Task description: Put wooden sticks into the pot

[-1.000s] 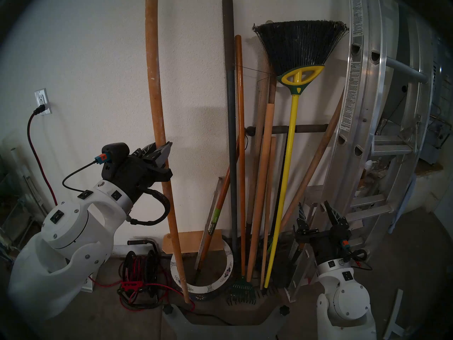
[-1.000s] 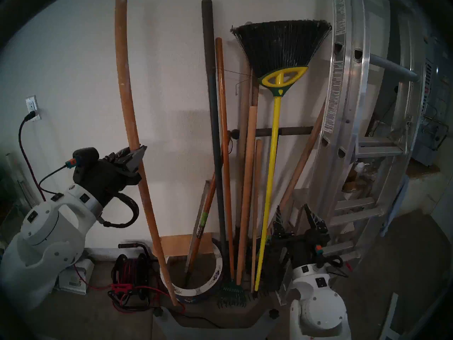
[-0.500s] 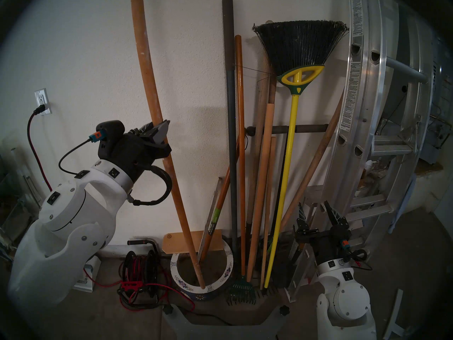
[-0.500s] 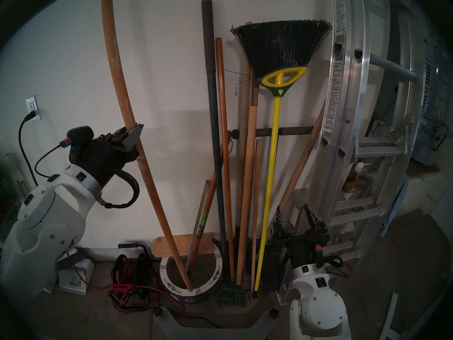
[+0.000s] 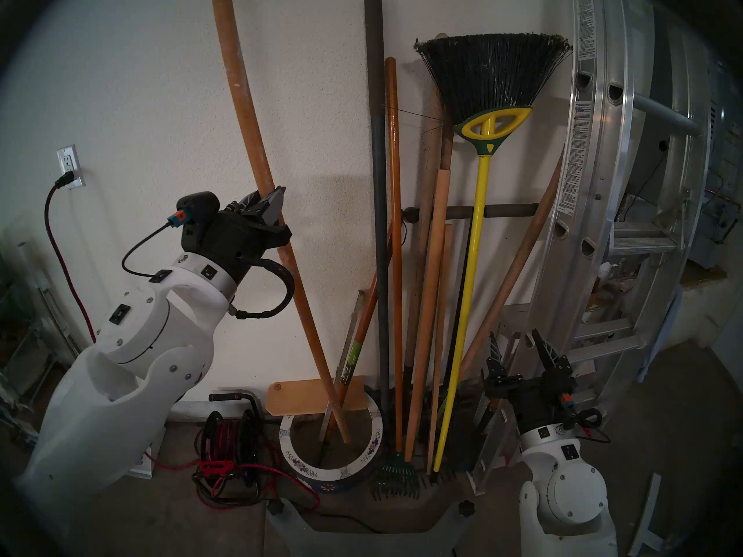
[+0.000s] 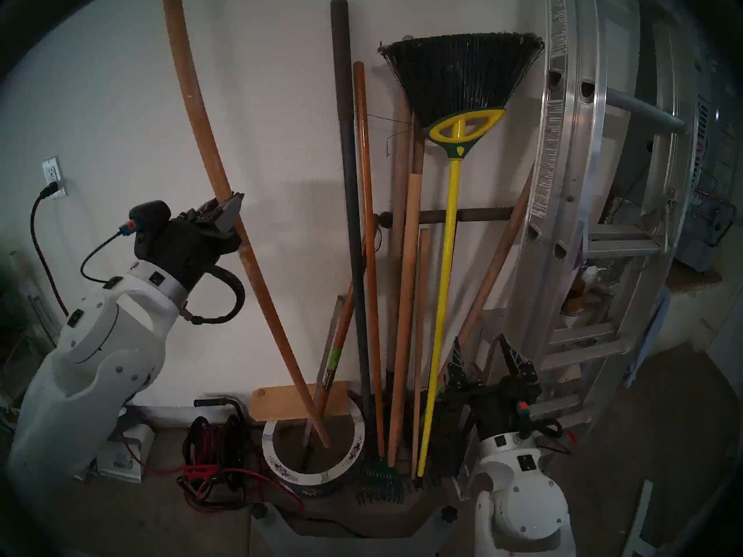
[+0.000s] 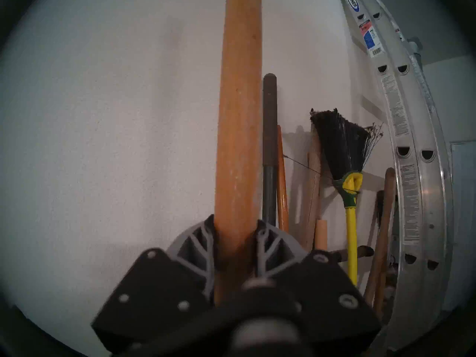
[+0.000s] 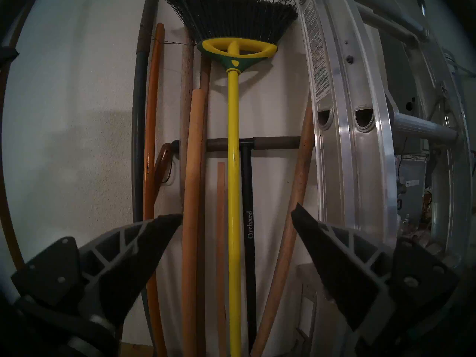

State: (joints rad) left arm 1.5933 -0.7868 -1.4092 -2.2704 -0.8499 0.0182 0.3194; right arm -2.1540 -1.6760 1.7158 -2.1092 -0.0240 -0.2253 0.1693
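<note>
My left gripper is shut on the paint-speckled tan pole, about halfway up it. The pole slants down to the right, and its lower end sits inside the opening of the pot. The pot is low, with a white flowered rim, and stands on the floor by the wall. The same grip shows in the head right view and the left wrist view. My right gripper is open and empty. In the right wrist view it faces the yellow-handled broom and the plain tan dowel, touching neither.
An orange-handled tool with a green label and a metal strip lean in the pot. A dark pole, an orange pole and a green rake stand beside it. An aluminium ladder stands at the right, a cord reel at the left.
My left gripper rose and moved right with the pole. The pole's lower end swung from the floor in front of the pot, over the rim, into the opening. The right arm stayed still.
</note>
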